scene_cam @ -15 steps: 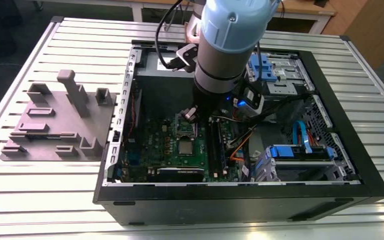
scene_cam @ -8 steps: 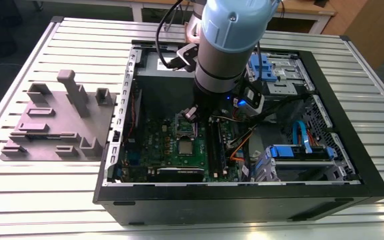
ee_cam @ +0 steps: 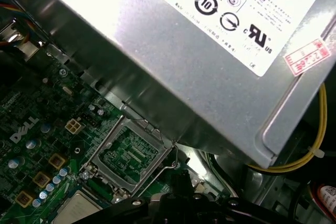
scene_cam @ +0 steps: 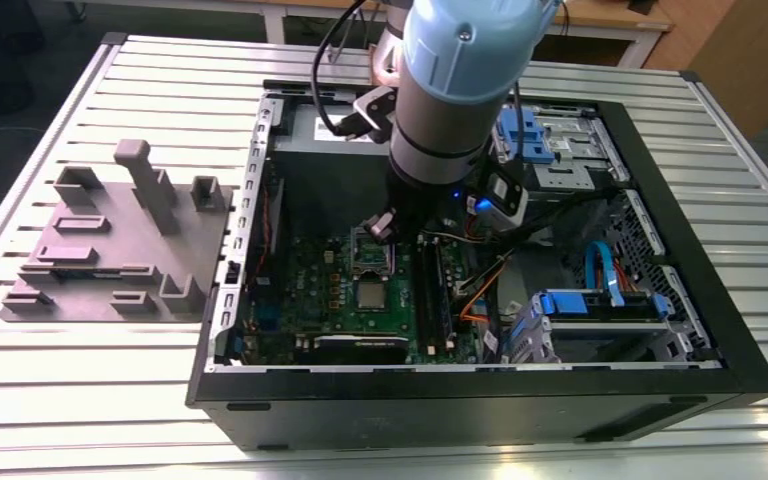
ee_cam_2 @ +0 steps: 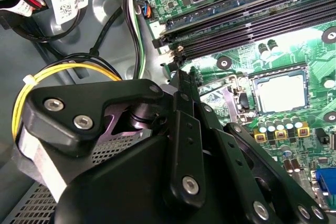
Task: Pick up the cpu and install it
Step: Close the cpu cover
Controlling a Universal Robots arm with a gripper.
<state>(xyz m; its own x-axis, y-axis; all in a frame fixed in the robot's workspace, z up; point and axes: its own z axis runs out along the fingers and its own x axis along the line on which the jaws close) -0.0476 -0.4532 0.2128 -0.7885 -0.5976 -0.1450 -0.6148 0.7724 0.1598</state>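
Right now I see the cpu [ee_cam_2: 282, 93] seated in its socket on the motherboard [scene_cam: 307, 290], my claw [scene_cam: 381, 226] just beside it, shut on nothing, so a drift could snag the open retention frame [ee_cam: 131, 153].

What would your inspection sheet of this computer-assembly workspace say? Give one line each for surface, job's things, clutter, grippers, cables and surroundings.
Surface: slatted metal table carrying an open computer case.
Job's things: chip lying in its socket on the green board; socket lid flipped open beside it.
Clutter: grey stepped block on the table, at the exterior view's left of the case.
Grippers: gripper low over the board by the socket lid; jaws look shut, chip not held.
Cables: yellow cable beside the silver box; blue ribbons inside the case.
Surroundings: wooden furniture behind the table.
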